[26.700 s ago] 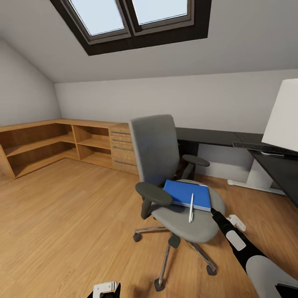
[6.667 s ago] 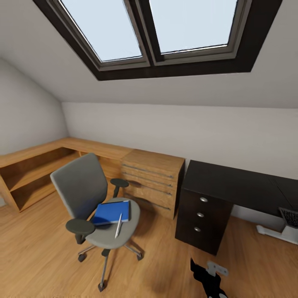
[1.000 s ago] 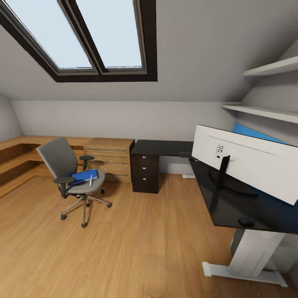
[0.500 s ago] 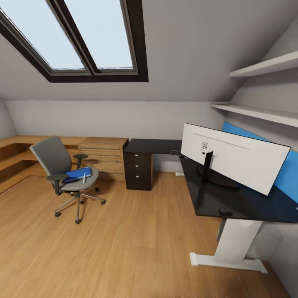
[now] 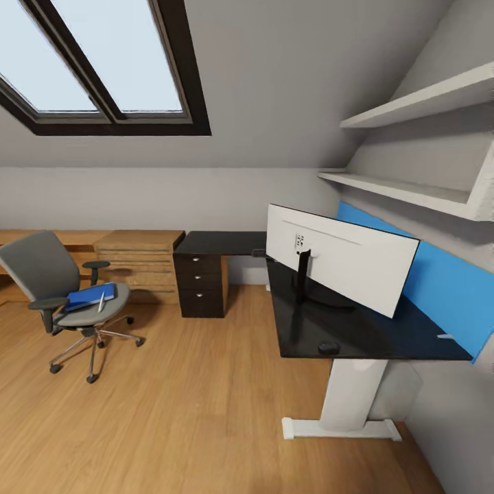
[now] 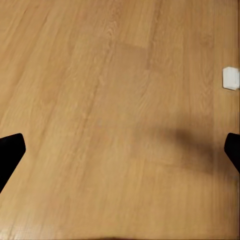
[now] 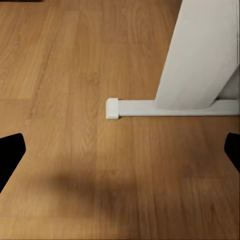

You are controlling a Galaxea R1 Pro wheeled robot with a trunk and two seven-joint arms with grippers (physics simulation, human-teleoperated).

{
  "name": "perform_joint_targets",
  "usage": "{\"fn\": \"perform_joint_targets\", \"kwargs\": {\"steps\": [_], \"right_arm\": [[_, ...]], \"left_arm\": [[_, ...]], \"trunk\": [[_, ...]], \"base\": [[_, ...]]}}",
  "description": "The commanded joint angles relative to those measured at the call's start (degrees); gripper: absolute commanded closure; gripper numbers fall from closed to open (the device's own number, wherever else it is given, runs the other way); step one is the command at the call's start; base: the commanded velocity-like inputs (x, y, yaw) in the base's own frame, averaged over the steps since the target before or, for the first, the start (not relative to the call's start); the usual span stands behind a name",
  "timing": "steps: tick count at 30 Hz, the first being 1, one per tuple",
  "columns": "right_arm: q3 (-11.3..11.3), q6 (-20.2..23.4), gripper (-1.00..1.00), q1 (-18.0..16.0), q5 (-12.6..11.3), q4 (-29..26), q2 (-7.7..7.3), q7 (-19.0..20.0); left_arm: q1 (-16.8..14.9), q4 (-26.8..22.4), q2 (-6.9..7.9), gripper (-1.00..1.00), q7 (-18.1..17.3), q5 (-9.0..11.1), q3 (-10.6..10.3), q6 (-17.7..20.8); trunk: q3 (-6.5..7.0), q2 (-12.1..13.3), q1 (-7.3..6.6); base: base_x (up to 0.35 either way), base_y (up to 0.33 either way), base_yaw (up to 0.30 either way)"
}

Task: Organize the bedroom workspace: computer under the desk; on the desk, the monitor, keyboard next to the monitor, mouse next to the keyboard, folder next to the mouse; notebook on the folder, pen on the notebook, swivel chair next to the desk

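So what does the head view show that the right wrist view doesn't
Head view alone: the swivel chair carrying the blue folder and pen, the monitor standing on the black desk, a small dark mouse near the desk's edge, the skylight and wall shelves. Right wrist view alone: its own open fingertips high above the floor. Both share the wood plank floor and the desk's white leg.

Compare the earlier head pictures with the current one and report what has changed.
Only the viewpoint moved: the robot backed away from the swivel chair and turned right, bringing the desk and monitor into view. The folder and pen lie on the seat as before; nothing was grasped or released. Both end effectors' fingers are spread wide over bare floor.
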Motion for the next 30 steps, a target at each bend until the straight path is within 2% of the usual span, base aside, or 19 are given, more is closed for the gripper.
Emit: {"fn": "perform_joint_targets", "kwargs": {"steps": [1,13,30], "right_arm": [[-0.45,-0.17,-1.00,-0.06,0.62,0.11,0.01,-0.29],[-0.44,-0.06,-1.00,-0.06,0.62,0.18,0.04,-0.20],[-0.46,-0.11,-1.00,-0.06,0.62,0.11,-0.44,0.03]], "left_arm": [[-0.03,0.03,-0.03,-1.00,-0.08,0.15,0.15,-0.17],[-0.03,0.07,-0.03,-1.00,-0.08,0.22,0.15,-0.17],[-0.03,0.07,-0.03,-1.00,-0.08,0.23,0.15,-0.17]], "trunk": [[-0.07,-0.04,0.01],[-0.07,-0.04,0.01],[-0.07,-0.04,0.01]], "base": [[0.110,-0.331,-0.016],[0.102,-0.302,-0.003],[0.008,-0.028,0.000]]}}
